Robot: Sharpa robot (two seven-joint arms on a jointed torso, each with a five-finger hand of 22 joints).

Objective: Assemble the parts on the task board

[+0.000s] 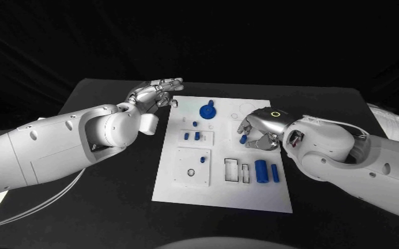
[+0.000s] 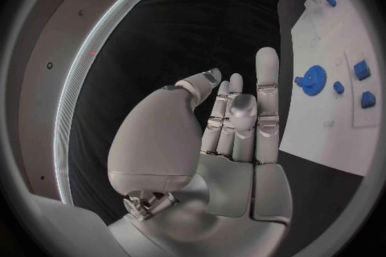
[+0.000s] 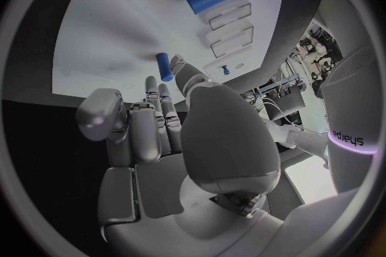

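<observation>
The white task board [image 1: 218,194] lies in the middle of the black table. My right hand [image 1: 259,127] hovers low over its right side and reaches for a small blue peg [image 1: 244,139]; the right wrist view shows the peg [image 3: 164,66] beyond thumb and fingers. My left hand [image 1: 156,93] floats at the board's far left corner, fingers extended and empty. A blue gear [image 1: 208,110] sits at the board's far end. Two small blue blocks [image 1: 191,136] lie below it. A large blue cylinder [image 1: 262,170] and a thinner one [image 1: 274,172] lie near the right edge.
Two empty rectangular slots [image 1: 237,171] are beside the cylinders. A square plate with a ring hole [image 1: 191,172] and a tiny blue piece [image 1: 203,159] is on the board's left. Black table surrounds the board on all sides.
</observation>
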